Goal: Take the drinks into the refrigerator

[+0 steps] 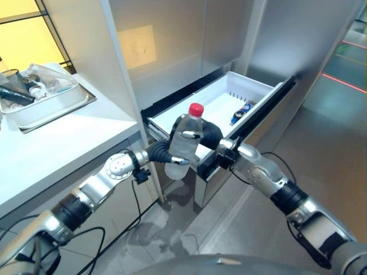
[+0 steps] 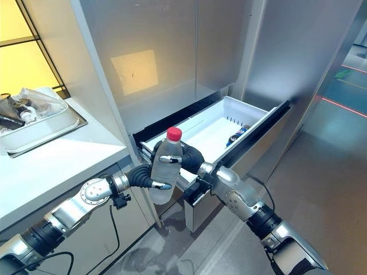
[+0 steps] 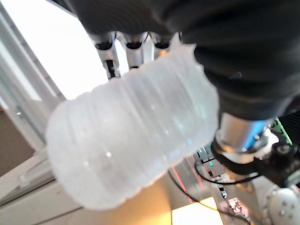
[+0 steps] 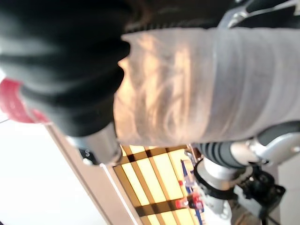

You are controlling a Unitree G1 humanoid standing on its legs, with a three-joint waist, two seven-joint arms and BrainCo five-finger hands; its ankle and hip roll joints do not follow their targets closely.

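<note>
1. Water bottle stands upright, long axis vertical, red cap on top, held in mid-air at the front edge of the open fridge drawer. The drawer's white bin lies just beyond and below it.
2. Left robot hand: fingers curled round lower body of bottle.
3. Right robot hand: wraps upper body from the other side, so both hold it; neither is clearly nearer to the drawer.
4. Bottle: clear ribbed plastic, soft-looking, prob. slippery.
5. Drawer: smooth white plastic, one dark can-like drink lying at far end.
6. Counter to robot's left carries a tray w/ more items.
</note>
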